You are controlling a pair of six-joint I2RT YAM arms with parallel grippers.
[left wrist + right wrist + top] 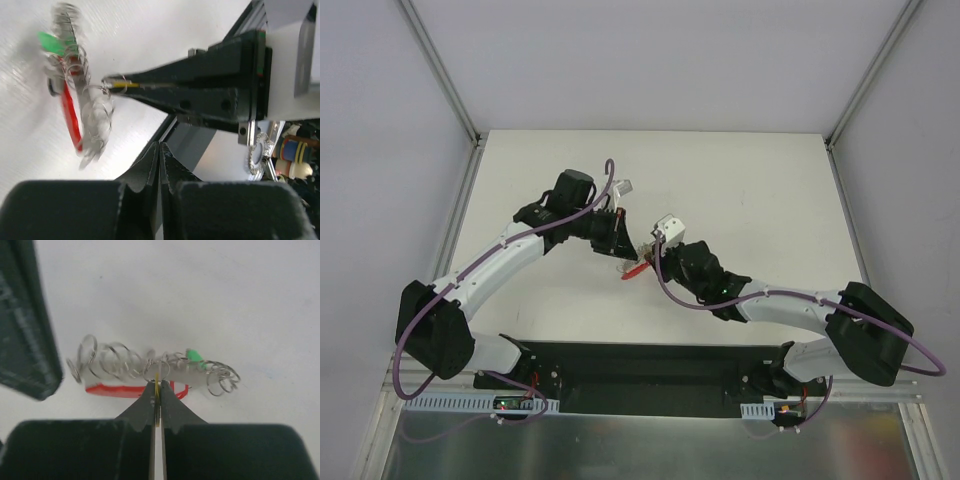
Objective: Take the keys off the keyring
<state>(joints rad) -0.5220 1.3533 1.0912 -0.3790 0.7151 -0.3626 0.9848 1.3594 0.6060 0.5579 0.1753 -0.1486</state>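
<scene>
right gripper pinches the key bunch, left gripper clenched on nothing

the right gripper is closed tight on a yellow sliver of the keys, its fingertips meeting at the bunch's 6 o'clock edge in its own wrist view. from there the bunch stretches from 9 to 3 o'clock: a red cover low on the left, a green one at 2 o'clock, and the keyring as thin silvery wire loops tangled along it. the left gripper is clenched with nothing between its fingers; in its wrist view the blurred bunch sits at 10 o'clock, apart from it. from above, the bunch is near the middle of the white table, between the two grippers. whether it touches the table i cannot tell.
</scene>
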